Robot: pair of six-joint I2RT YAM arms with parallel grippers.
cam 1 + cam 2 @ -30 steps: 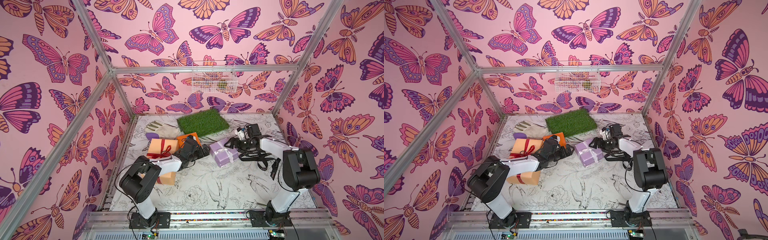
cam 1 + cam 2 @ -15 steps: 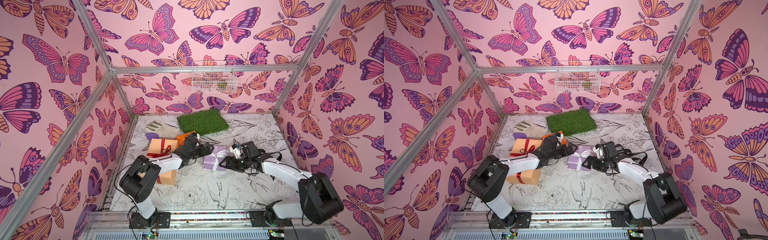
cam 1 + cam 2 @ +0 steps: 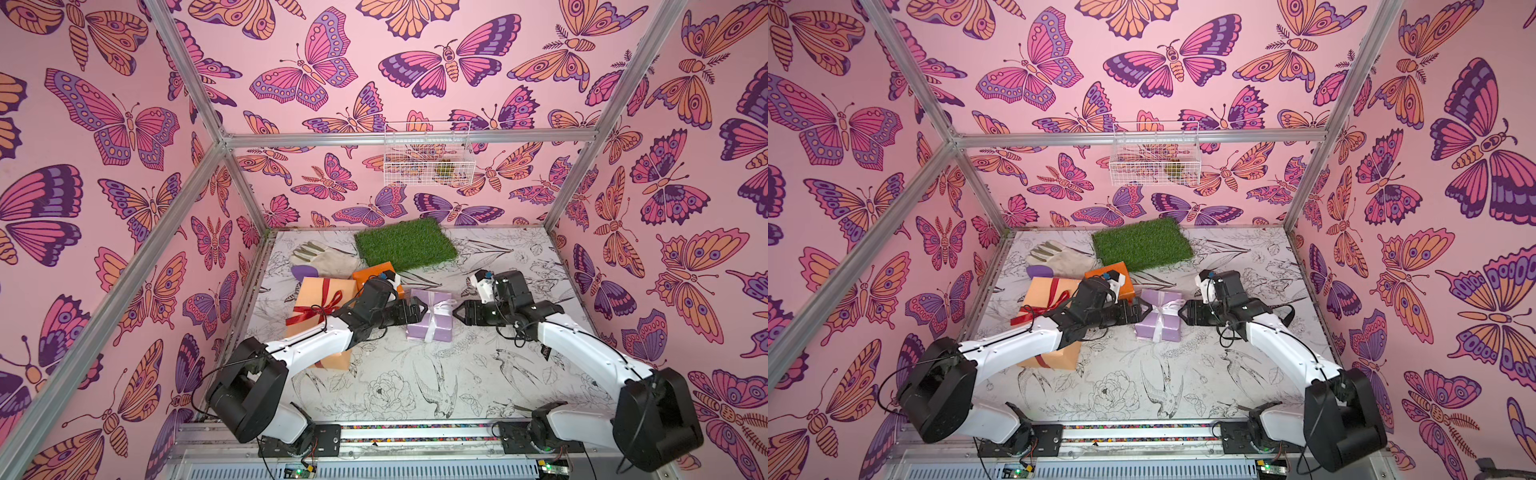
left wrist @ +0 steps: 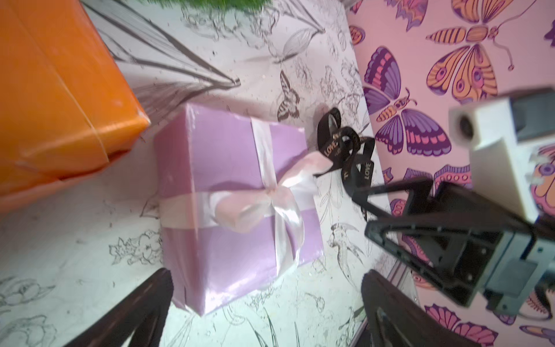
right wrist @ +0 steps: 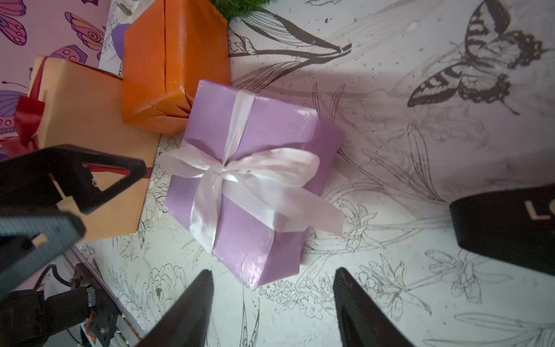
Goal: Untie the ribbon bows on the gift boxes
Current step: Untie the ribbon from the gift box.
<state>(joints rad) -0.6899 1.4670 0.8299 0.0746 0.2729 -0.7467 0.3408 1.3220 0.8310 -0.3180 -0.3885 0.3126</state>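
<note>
Approach: lilac paper-wrapped cube [image 3: 419, 332] mid-table, pale satin bow [image 5: 240, 174] tied. Left gripper [image 3: 422, 309] and right gripper [image 3: 456, 312] flank it, jaws apart, empty (black lettered ribbon [image 4: 339, 144] near the right). Next, likely: pinch a tail, pull.

Lilac box [image 3: 1172, 330], bow [image 3: 1168, 308] tied, left end effector [image 3: 1145, 311], right end effector [image 3: 1182, 312] flanking

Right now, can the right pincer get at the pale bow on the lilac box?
Probably yes: the right pincer faces the pale bow on the lilac box, jaws apart, with nothing in the way.
</note>
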